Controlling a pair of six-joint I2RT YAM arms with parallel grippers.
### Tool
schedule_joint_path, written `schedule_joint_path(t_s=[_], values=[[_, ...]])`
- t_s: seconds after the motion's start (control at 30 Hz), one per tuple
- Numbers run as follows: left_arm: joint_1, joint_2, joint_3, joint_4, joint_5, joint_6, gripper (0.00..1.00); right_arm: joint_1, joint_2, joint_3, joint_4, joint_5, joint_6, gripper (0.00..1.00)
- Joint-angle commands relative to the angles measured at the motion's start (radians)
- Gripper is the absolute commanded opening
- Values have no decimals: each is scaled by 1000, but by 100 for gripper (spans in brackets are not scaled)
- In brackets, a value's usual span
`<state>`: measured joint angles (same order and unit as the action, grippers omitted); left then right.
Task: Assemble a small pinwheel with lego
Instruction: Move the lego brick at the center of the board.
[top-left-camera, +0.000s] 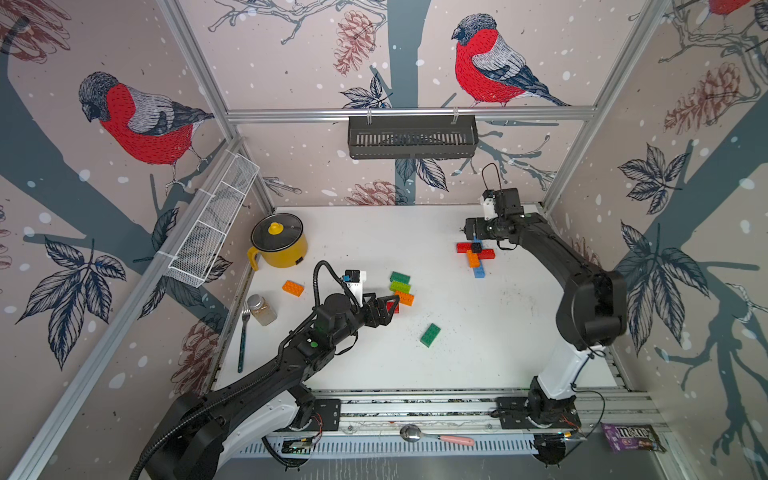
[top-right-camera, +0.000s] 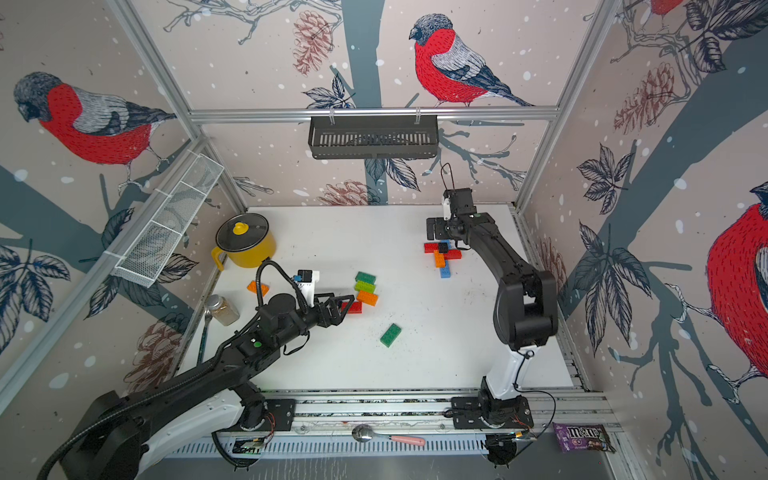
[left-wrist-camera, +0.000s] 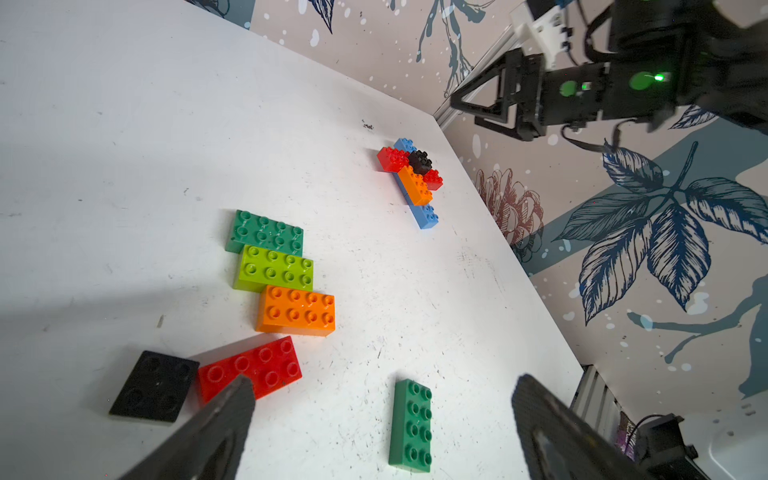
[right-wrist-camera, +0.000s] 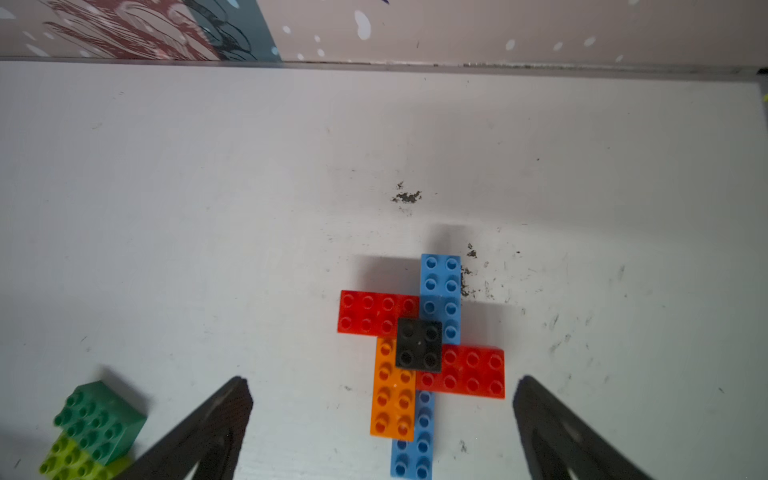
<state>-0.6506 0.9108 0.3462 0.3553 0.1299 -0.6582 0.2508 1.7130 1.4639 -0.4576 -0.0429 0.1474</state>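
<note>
Right pincer (right-wrist-camera: 383, 386) is seen spread wide with nothing held. The pinwheel (right-wrist-camera: 424, 376) lies on the surface (right-wrist-camera: 208, 187) directly beneath it, roughly centred between the two fingers. Blue, red and orange blades are pinned under a black cap (right-wrist-camera: 419, 345); whether that cap is fully seated cannot be told. Left pincer (left-wrist-camera: 384, 384) is likewise wide open and empty. A loose red brick (left-wrist-camera: 266, 365) and a black square brick (left-wrist-camera: 156, 386) are found just beside one of its fingers (left-wrist-camera: 224, 415), touching each other. A lone dark green brick (left-wrist-camera: 410, 424) sits on the surface in the gap between the fingers. Ahead of that pincer a staggered row is laid out: dark green (left-wrist-camera: 266, 232), lime (left-wrist-camera: 274, 270), orange (left-wrist-camera: 297, 309), each touching the next. Main risk, as judged: if the right pincer is lowered off-centre, a red blade could be clipped by a fingertip and the whole pinwheel skidded or twisted on the smooth surface, since nothing anchors it. A half-seated cap could be popped off the same way. On the left side, a neighbour is likely to be dragged along if any brick in the touching row is grabbed. The black square could also be shoved away by the near finger before it is closed on.
</note>
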Motion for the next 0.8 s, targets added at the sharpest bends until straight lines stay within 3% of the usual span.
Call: schedule_joint_path(t_s=[0.0,0.07,0.17,0.2,0.33,0.47,0.6,0.77], values=[[2,-44,2,-73,-49,-79,97,64,-162,-155,160,160,80,99],[2,-86,-13,-86,-43,-106,97,54,-235,-258,235,149,172,99],[2,-140,-30,-102,-23,-111,97,-42,-248,-272,168,-119,248,99],[2,-155,-26,-129,-31,-115,97,-54,-260,-283,147,-133,268,99],[3,-247,-13,-239,-24,-122,97,26,-538,-570,368,30,338,99],[2,-330,-27,-275,19,-138,97,64,-665,-635,203,90,523,99],[2,-360,-43,-301,-7,-110,97,277,-688,-725,152,152,722,99],[3,-319,-20,-308,-32,-84,97,550,-552,-772,140,220,1016,99]])
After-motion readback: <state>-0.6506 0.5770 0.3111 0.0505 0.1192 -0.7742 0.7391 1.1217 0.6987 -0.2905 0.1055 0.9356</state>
